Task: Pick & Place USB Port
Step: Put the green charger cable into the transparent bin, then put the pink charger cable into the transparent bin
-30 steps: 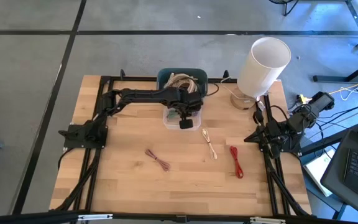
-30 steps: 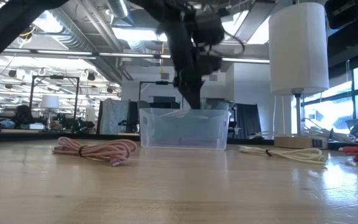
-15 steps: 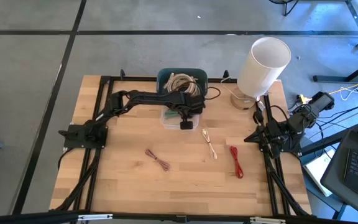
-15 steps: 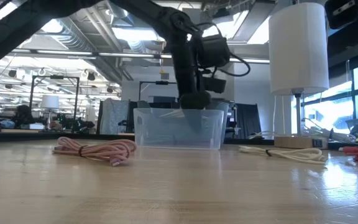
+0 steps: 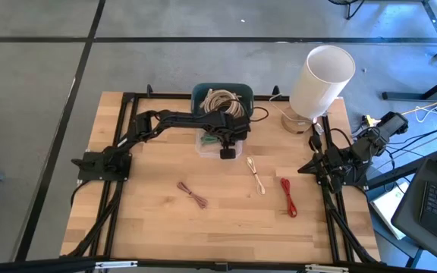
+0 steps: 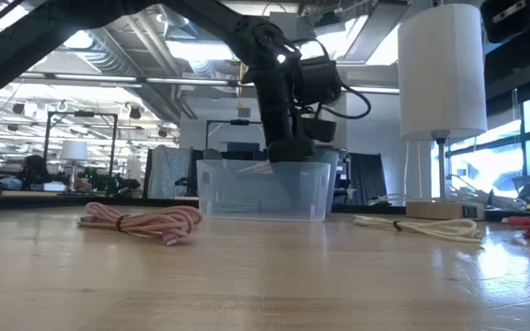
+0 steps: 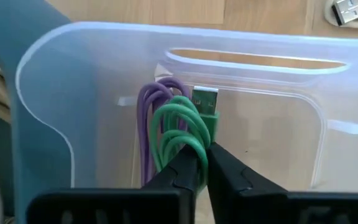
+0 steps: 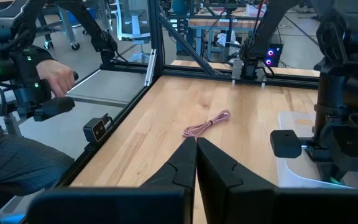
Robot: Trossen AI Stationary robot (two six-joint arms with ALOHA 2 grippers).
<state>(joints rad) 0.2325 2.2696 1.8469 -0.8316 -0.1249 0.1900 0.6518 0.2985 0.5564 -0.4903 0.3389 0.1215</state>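
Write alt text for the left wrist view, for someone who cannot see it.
The left gripper is shut on a coiled green USB cable, holding it inside a clear plastic bin. A coiled purple cable lies in the bin right beside the green one, and the wooden table shows beyond the bin's far wall.

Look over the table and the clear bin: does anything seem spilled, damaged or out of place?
Nothing stands out. The left end effector is shut on the green cable inside the clear bin, beside a purple cable. The pink cable, cream cable and red cable lie bundled on the table.
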